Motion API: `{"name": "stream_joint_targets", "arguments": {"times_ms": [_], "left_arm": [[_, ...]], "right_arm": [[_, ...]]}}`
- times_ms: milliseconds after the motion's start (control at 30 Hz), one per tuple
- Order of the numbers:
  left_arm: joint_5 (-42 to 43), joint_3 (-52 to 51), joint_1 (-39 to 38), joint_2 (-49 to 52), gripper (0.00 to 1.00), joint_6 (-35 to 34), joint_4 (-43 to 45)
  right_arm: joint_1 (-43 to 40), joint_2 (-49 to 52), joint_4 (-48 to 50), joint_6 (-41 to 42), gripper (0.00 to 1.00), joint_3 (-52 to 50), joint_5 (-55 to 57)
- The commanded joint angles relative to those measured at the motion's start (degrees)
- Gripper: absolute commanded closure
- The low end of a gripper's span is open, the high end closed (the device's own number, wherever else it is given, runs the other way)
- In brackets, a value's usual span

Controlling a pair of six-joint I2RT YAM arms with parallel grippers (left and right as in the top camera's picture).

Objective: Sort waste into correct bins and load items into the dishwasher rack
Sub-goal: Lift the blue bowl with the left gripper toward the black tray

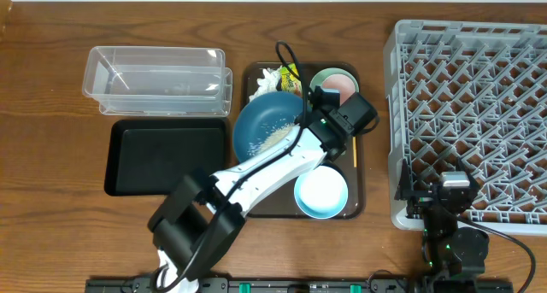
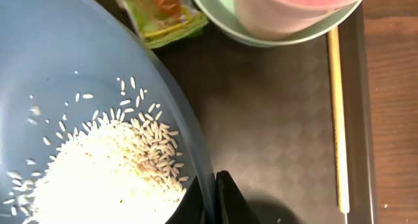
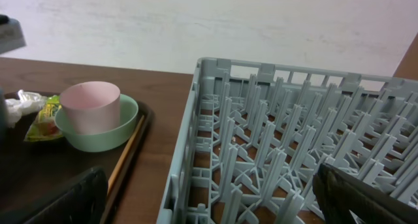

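Note:
The dark-blue bowl (image 1: 261, 126) sits on the brown serving tray and holds the heap of rice (image 2: 98, 178). My left gripper (image 2: 214, 201) is shut on the bowl's right rim (image 1: 313, 115). The pink cup (image 1: 344, 86) stands inside the mint bowl (image 1: 323, 78) at the tray's back right. The tissue (image 1: 267, 78) and the yellow-green wrapper (image 1: 292, 76) lie at the tray's back. The light-blue bowl (image 1: 321, 193) is at the tray's front. The clear tub (image 1: 158, 79) and the black tray (image 1: 167, 156) are on the left. My right gripper (image 3: 215, 198) is open and empty over the front left corner of the grey rack (image 1: 470, 114).
A thin wooden stick (image 2: 337, 119) lies along the right edge of the brown serving tray (image 1: 357, 178). The left arm stretches diagonally from the front of the table over the tray's front left. The rack fills the right side of the table.

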Motion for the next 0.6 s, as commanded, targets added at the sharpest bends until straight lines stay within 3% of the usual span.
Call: {"name": "stream_joint_targets", "arguments": {"times_ms": [0, 333, 567], "left_arm": [[-1.46, 1.25, 0.26, -3.5, 0.94, -0.15, -1.79], [-0.39, 1.2, 2.62, -18.27, 0.94, -0.13, -11.41], [12.85, -0.26, 11.47, -27.06, 0.94, 2.67, -12.07]], "right_arm": [[0.31, -0.37, -0.26, -0.55, 0.01, -0.09, -0.39], [0.31, -0.37, -0.26, -0.52, 0.01, -0.09, -0.39], [0.31, -0.37, -0.26, -0.52, 0.01, -0.09, -0.39]]}}
